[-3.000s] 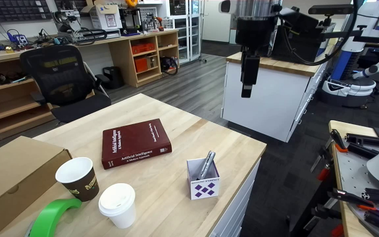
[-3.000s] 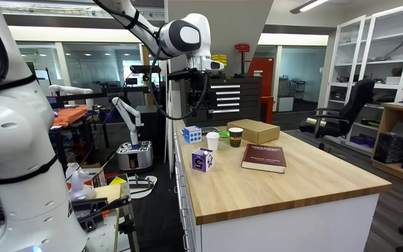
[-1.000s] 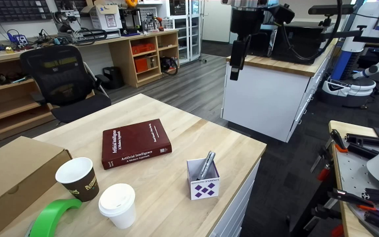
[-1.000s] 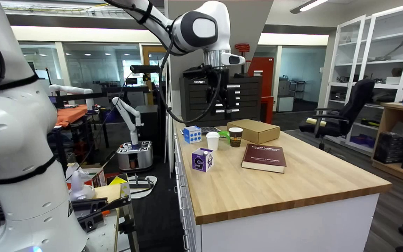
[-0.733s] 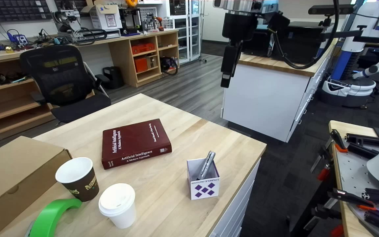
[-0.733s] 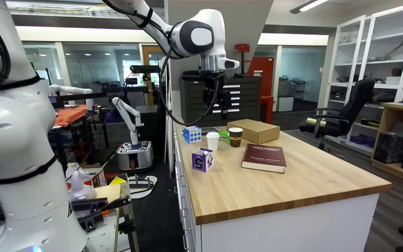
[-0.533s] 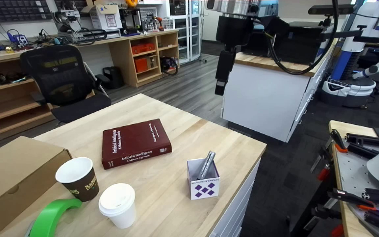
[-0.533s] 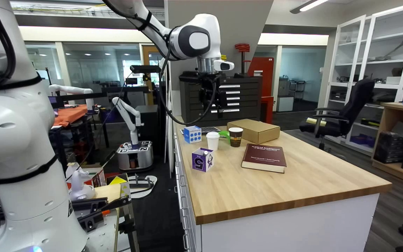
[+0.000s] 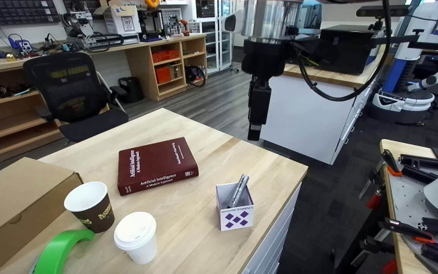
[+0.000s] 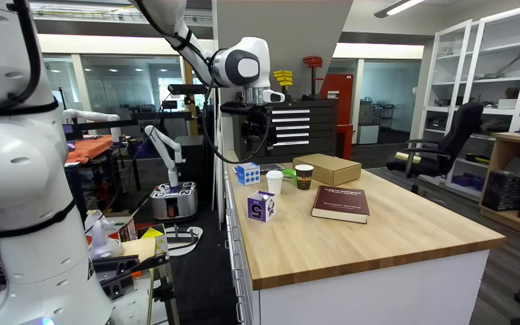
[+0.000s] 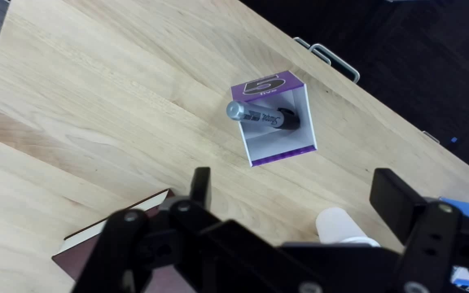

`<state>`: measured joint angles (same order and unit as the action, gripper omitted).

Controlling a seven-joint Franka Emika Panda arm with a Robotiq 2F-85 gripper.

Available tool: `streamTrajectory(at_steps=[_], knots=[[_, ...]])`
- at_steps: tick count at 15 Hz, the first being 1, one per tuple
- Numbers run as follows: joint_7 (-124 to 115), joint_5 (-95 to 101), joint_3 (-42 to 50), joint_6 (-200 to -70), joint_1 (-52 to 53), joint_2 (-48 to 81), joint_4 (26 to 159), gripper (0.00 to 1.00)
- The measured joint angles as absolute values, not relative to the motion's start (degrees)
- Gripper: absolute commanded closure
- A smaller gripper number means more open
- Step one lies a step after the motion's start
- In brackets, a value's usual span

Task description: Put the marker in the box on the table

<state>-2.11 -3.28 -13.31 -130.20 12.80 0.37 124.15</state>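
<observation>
The marker (image 9: 238,191) is a grey pen with a dark cap. It leans inside the small white and purple box (image 9: 236,220), its grey end sticking out above the rim. The wrist view shows the marker (image 11: 261,116), dark cap down, in the open-topped box (image 11: 263,86). The box stands on the light wooden table (image 9: 188,224) near an edge; in an exterior view its "5" side (image 10: 256,210) shows. My gripper (image 9: 255,131) hangs above the table, apart from the box. In the wrist view my gripper (image 11: 292,183) is open, with nothing between its fingers.
A dark red book (image 9: 158,163), a lidded white cup (image 9: 136,238), a brown paper cup (image 9: 91,209), a green curved object (image 9: 57,251) and a large cardboard box (image 9: 21,201) lie on the table. A blue and white cube (image 10: 248,174) stands behind the white cup.
Over the last second my gripper has come down. It has also shifted toward the left of both exterior views. The marker, the box and the other objects have not moved.
</observation>
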Motion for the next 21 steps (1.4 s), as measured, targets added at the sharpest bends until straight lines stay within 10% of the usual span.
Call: streamTrajectory(at_steps=[21], knots=[[1.2, -3.2, -6.7, -130.0, 7.2, 1.8, 126.9, 0.0]])
